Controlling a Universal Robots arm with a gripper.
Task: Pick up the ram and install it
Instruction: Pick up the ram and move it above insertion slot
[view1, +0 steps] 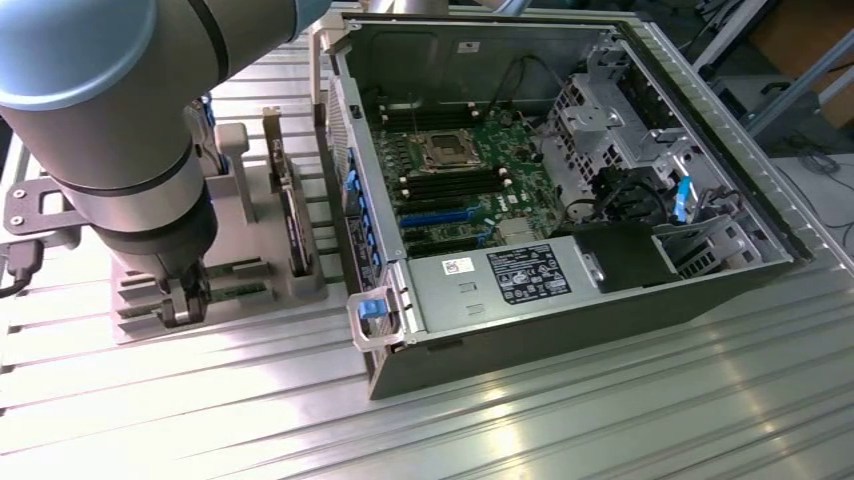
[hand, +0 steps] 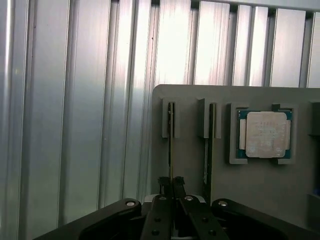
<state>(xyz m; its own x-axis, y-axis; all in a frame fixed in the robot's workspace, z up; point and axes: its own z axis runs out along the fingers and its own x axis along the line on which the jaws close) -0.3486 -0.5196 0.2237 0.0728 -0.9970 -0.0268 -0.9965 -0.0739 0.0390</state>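
The ram (hand: 170, 145) stands on its long edge in a narrow slot of a grey holder (hand: 190, 170), so that its thin top edge is presented upward where two fingers can pinch it. The gripper (hand: 171, 183) is down over it with its dark fingers drawn together on either side of that edge; I judge it to be clamped on the ram, which sits in its slot and is not yet lifted. The stick reads as a very slim, flat board, seen almost as a line. In the neighbouring slot a second stick (hand: 209, 145) stands the same way, parallel and just beside, and farther along the holder a square silver processor chip (hand: 263, 134) lies flat in its own shallow pocket. The holder is matt, moulded plastic and rests on a ribbed, shiny aluminium table (hand: 75, 125). In the exterior view the gripper (view1: 180, 303) is at the holder on that view's left, well apart from the open metal computer case (view1: 561, 320), whose green motherboard (view1: 467, 170) lies exposed facing up.
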